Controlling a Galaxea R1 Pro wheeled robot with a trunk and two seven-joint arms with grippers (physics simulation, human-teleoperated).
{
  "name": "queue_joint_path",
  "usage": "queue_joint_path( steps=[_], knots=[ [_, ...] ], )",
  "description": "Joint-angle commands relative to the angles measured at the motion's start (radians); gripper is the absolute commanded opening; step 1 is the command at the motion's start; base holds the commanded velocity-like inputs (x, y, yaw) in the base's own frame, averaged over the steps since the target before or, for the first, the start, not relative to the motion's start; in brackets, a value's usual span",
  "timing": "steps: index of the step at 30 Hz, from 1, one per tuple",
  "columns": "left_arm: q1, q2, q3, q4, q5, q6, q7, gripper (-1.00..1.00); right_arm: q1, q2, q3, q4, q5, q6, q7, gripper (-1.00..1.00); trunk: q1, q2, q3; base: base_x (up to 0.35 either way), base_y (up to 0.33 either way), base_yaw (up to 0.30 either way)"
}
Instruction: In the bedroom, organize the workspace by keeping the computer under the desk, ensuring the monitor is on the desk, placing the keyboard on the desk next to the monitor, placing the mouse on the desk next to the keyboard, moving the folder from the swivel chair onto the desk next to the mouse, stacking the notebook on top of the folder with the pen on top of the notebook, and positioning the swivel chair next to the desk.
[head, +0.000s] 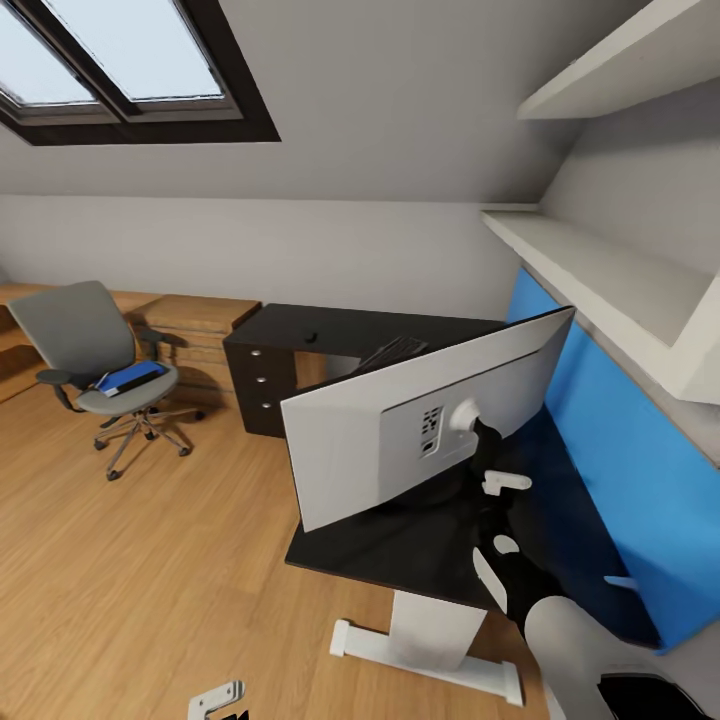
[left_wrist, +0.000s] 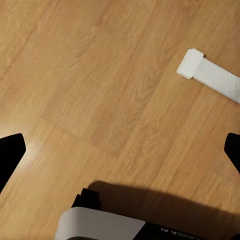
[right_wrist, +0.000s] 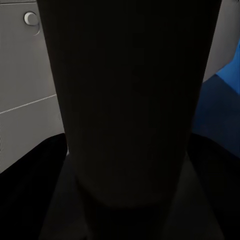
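The monitor (head: 400, 420) tilts white back toward me over the near end of the black desk (head: 290, 325). My right gripper (head: 500, 512) is shut on its slim black stand (right_wrist: 130, 100), which fills the space between the fingers. The dark keyboard (head: 390, 352) lies on the desk behind the monitor, and the small dark mouse (head: 311, 337) sits further back. The grey swivel chair (head: 85, 330) stands apart at the left with the blue folder (head: 135, 377) on its seat. My left gripper (head: 215, 700) hangs open over the wooden floor (left_wrist: 100, 90).
The desk's white leg and foot (head: 430, 640) (left_wrist: 210, 75) stand below the near end. A blue wall panel (head: 620, 450) and white shelves (head: 600, 270) run along the right. Light wooden low cabinets (head: 200, 320) line the back wall behind the chair.
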Motion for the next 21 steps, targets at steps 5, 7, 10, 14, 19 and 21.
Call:
queue_joint_path(
  steps=[5, 7, 10, 14, 19, 21],
  knots=[
    [0.0, 0.0, -0.003, 0.001, 0.005, -0.004, 0.004, 1.0, -0.001, 0.0, 0.001, -0.001, 0.001, -0.004, -0.002, -1.0, 0.0, -0.001, -0.001, 0.013, -0.141, 0.0],
    [0.0, 0.0, -0.003, 0.001, 0.005, -0.004, 0.004, 1.0, -0.001, 0.0, 0.001, -0.001, 0.001, -0.004, -0.002, -1.0, 0.0, -0.001, -0.001, 0.007, -0.054, 0.0],
    [0.0, 0.0, -0.003, 0.001, 0.005, -0.004, 0.004, 1.0, -0.001, 0.0, 0.001, -0.001, 0.001, -0.004, -0.002, -1.0, 0.0, -0.001, -0.001, 0.003, -0.024, 0.0],
    [0.0, 0.0, -0.003, 0.002, 0.005, -0.004, 0.004, 1.0, -0.001, 0.0, 0.001, -0.001, 0.002, -0.004, -0.002, -1.0, 0.0, -0.001, -0.001, 0.001, -0.007, 0.0],
    [0.0, 0.0, -0.003, 0.001, 0.005, -0.004, 0.004, 1.0, -0.001, 0.0, 0.001, -0.001, 0.001, -0.004, -0.002, -1.0, 0.0, -0.001, -0.001, 0.0, -0.002, 0.0],
    [0.0, 0.0, -0.003, 0.002, 0.005, -0.004, 0.004, 1.0, -0.001, 0.0, 0.001, -0.001, 0.001, -0.004, -0.002, -1.0, 0.0, -0.001, -0.001, 0.0, 0.0, 0.0]
  ],
)
